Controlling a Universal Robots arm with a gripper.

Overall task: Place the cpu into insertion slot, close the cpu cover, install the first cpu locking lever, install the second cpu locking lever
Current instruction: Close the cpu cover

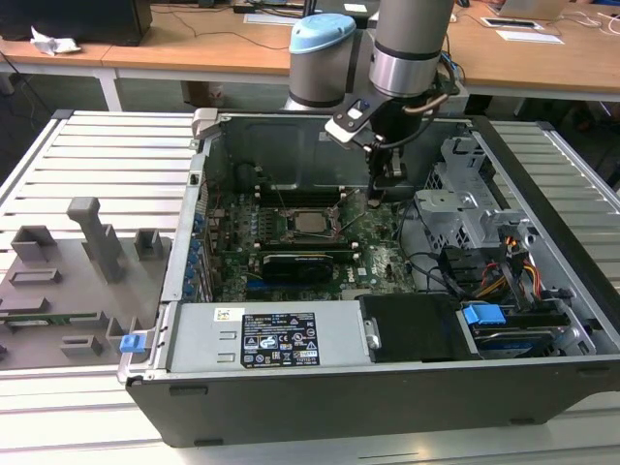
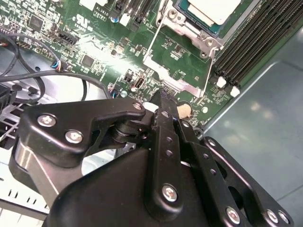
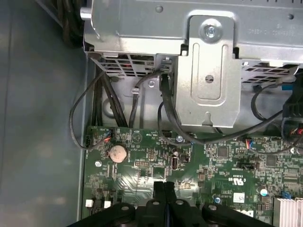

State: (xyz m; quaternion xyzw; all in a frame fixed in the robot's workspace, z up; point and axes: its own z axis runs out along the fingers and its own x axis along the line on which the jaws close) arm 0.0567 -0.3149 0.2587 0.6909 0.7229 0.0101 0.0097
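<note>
The cpu (image 1: 312,221) lies flat in its slot on the motherboard (image 1: 373,262), inside the open computer case (image 1: 291,407). Its silvery face looks upward. In the second wrist view the cpu (image 2: 210,8) shows a greenish rim inside the metal socket.

The cpu cover (image 2: 176,78) is not closed. The thin silver frame stands away from the socket, and the green board is visible through its window.

The gripper (image 1: 381,194) hangs down into the case, just beside the socket on the exterior view's right. Its jaws are pressed together, and nothing can be seen between them in either wrist view. In the second wrist view the gripper (image 2: 164,97) has its tips very near the outer edge of the cover, but I cannot tell if they touch it. In the first wrist view the gripper (image 3: 164,185) is above the board, near a round coin battery (image 3: 117,152).

A long black expansion card (image 1: 300,263) sits near the socket. The case rests on a slatted metal worktop (image 1: 97,145), which also carries some grey fixtures (image 1: 87,242).
</note>
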